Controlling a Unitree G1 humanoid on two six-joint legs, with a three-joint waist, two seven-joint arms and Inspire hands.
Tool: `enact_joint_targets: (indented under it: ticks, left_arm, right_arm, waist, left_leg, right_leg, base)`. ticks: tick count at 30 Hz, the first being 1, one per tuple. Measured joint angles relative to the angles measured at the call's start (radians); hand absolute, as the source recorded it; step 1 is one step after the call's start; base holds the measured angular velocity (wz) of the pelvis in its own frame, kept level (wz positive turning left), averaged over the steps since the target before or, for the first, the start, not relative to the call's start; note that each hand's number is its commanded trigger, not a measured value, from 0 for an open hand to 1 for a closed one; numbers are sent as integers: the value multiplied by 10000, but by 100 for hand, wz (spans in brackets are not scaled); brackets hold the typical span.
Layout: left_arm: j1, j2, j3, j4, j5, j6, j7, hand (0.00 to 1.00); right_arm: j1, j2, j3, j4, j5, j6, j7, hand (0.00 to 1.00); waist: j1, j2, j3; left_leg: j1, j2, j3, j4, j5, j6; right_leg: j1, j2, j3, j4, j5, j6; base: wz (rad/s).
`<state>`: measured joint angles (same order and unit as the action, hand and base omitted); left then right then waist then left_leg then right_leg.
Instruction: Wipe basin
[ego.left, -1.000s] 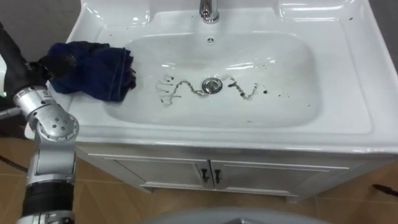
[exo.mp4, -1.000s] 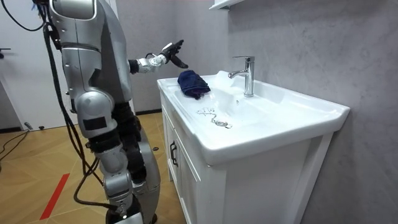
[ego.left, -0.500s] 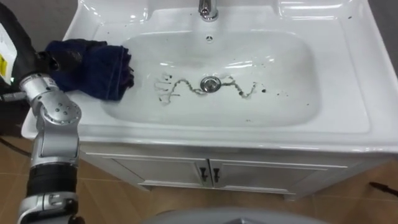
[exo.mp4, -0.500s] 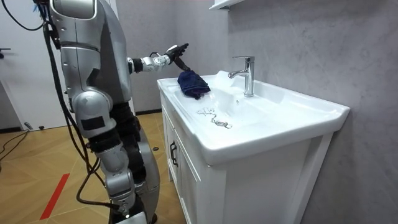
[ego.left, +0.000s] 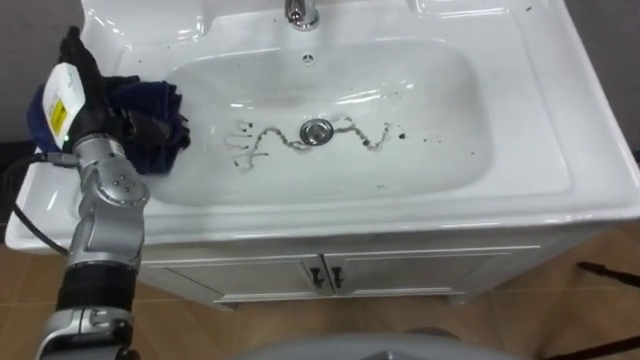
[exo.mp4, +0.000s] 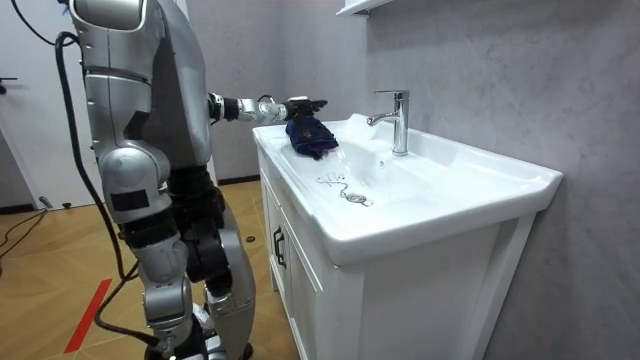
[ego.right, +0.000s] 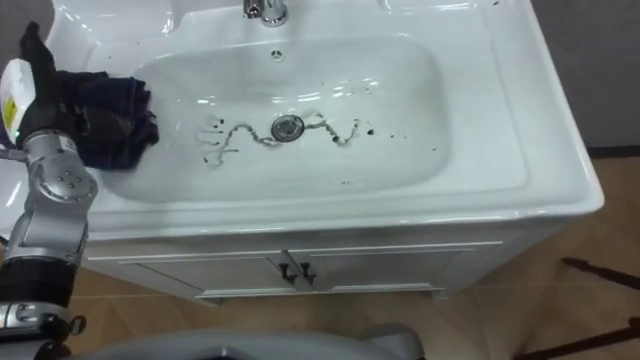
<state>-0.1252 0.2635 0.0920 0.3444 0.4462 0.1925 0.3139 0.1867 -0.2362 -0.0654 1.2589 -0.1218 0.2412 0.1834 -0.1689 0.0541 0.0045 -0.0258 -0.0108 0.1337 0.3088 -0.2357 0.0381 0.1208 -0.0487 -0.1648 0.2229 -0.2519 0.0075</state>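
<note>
Sidelong, whole faucet (exo.mp4: 400, 122), left hand (exo.mp4: 298, 104) atop cloth (exo.mp4: 312, 136)

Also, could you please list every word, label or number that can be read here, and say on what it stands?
No text can be read in these pictures.
Yellow and white tag on the back of the left hand: any print on it is too small to read.
Basin, faucet, cabinet doors: no writing visible.
</note>
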Motion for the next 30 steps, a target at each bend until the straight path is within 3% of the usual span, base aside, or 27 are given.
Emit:
enact_joint_targets:
  ticks: [8,18,22,24,30]
  left_arm:
    - [0,-8,-383,285,286,115,-642,0]
    - [0,-26,-713,887,387,53,-788,0]
    - [-143,-26,-846,1499,684,-148,-529,0]
    - [-159,-24,-839,1503,900,-191,-393,0]
    - [-253,-5,-725,1737,986,-422,771,0]
  right_arm:
    - [-113,10,15,-67,-15,-12,-139,0]
    - [-294,9,20,-192,496,-102,-669,0]
    - [-302,17,36,-137,1021,-129,-931,0]
    - [-264,13,34,-105,1174,-117,-1016,0]
    - [-236,17,17,-77,1212,-231,-1066,0]
  waist:
    - [-166,162,21]
    - [-223,121,70]
    - [-196,137,65]
    - [-186,196,25]
    - [-184,238,-6]
  left_leg:
    - [-11,89,67,-31,-2,4]
    - [-43,120,244,1,4,14]
    - [-187,56,246,161,4,23]
    - [-243,63,253,244,-3,31]
    - [-307,51,257,270,-7,37]
  right_leg:
    - [-214,-2,144,174,12,7]
    - [-269,-9,240,321,3,16]
    - [-387,-5,245,303,-28,13]
    - [-460,-1,254,220,-29,13]
    - [-483,-6,251,190,-26,15]
  base:
    - [-4]
    - [-5]
    - [2]
    - [2]
    - [0]
